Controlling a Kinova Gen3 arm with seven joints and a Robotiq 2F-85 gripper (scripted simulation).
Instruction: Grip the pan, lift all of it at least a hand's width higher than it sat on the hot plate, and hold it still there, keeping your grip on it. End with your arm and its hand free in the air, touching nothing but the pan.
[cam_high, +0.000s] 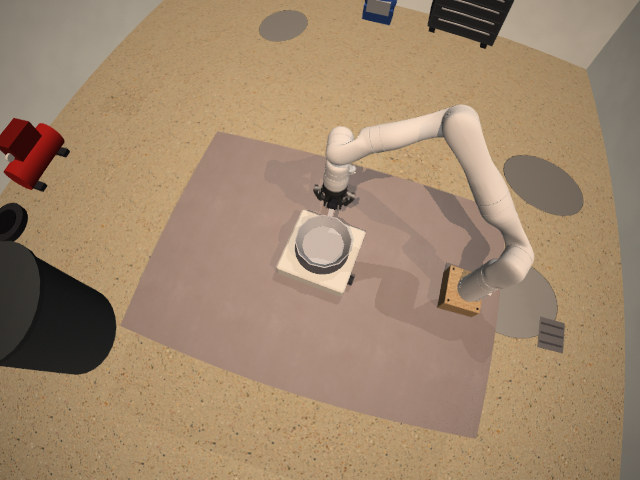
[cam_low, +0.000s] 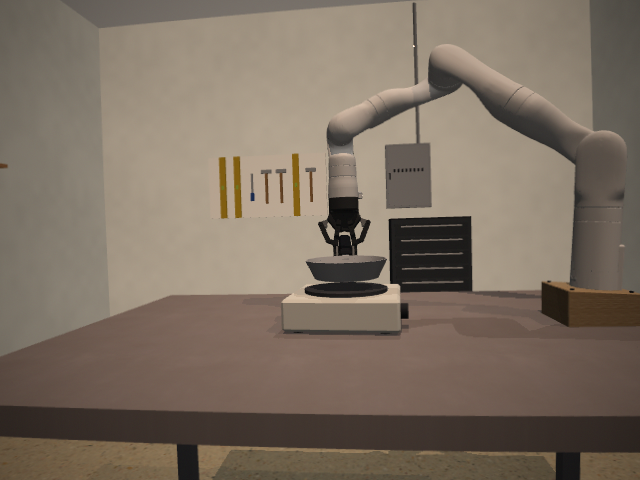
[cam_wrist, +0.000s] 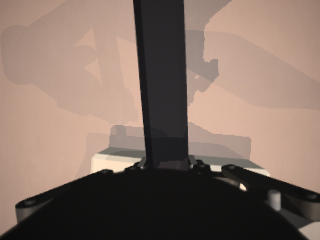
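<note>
The arm (cam_low: 496, 90) rises from its wooden base block (cam_low: 555, 304) at the table's (cam_low: 206, 372) right side, bends at a high elbow, and reaches back down toward the hot plate (cam_low: 341, 314), with its last links hanging straight down. The gripper (cam_low: 344, 248) points vertically downward just behind the hot plate's far edge. Its fingers are partly closed, pinching the pan's handle (cam_wrist: 162, 85), which runs as a dark bar between them in the wrist view. The pan (cam_low: 345, 267) hangs level directly above the hot plate, clear of the dark burner disc (cam_low: 345, 289), with a visible gap between the two. From the top view the pan (cam_high: 323, 248) sits centred over the hot plate (cam_high: 289, 266), its handle toward the gripper (cam_high: 333, 204).
</note>
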